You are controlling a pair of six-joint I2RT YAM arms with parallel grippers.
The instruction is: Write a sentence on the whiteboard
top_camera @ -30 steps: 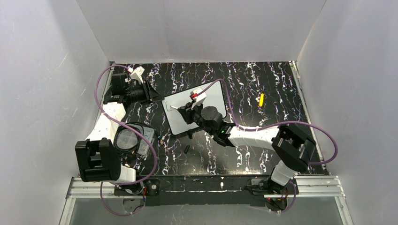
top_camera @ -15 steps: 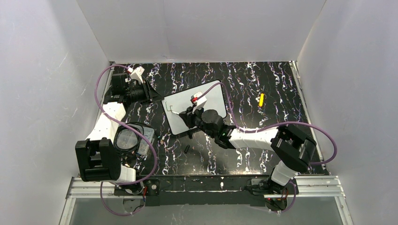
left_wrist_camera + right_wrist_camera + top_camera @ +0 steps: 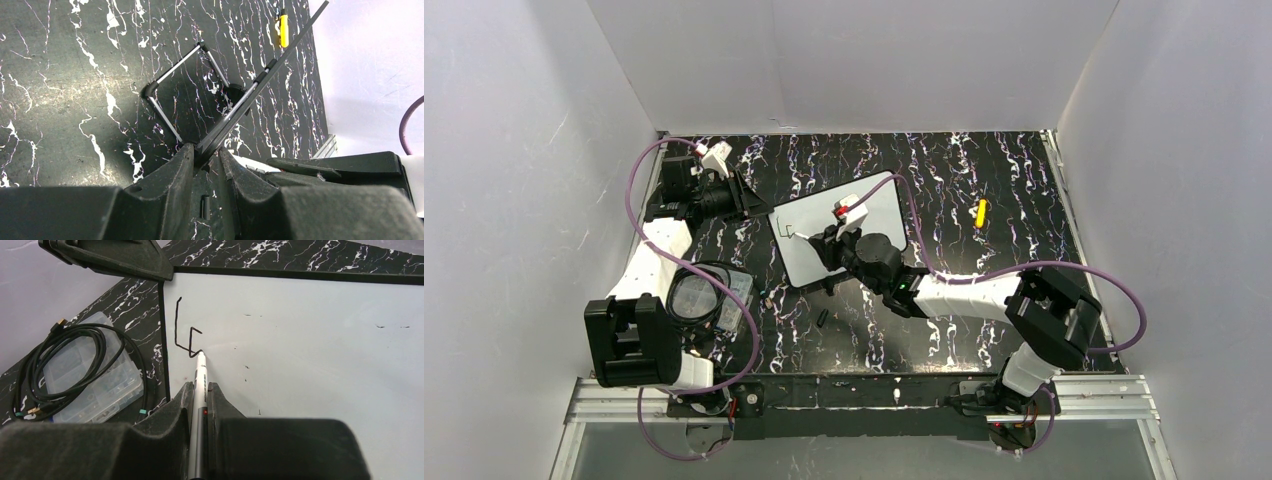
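- One black, white-veined counter (image 3: 984, 160) carries everything.
- Centre of it, slightly left: the whiteboard (image 3: 882, 205), white with a thin black rim, set at an angle to the counter's edges. From the left wrist camera it shows edge-on, with a thin metal stand frame (image 3: 170, 75) behind it.
- Left fingers (image 3: 192, 156) are nearly closed, pinching the board's rim at its left corner!
- Right fingers (image 3: 187, 393) hover over the board's face, squeezed tight around a marker.
- Near left on the counter, close beside the board, sits a clear plastic organiser box (image 3: 95, 377).
- A coiled black cable (image 3: 47, 357) lies on top of that box.
- The marker (image 3: 201, 372) has a white barrel, and its tip is touching the board near the left rim.
- A black pen stroke (image 3: 178, 322) runs down, then zigzags right up to the tip. That is the only writing I can make out.
- A small yellow object (image 3: 981, 212) lies to the right, clear of the board.
- Tiny black cylinder (image 3: 821, 318) on the counter just in front of the board.
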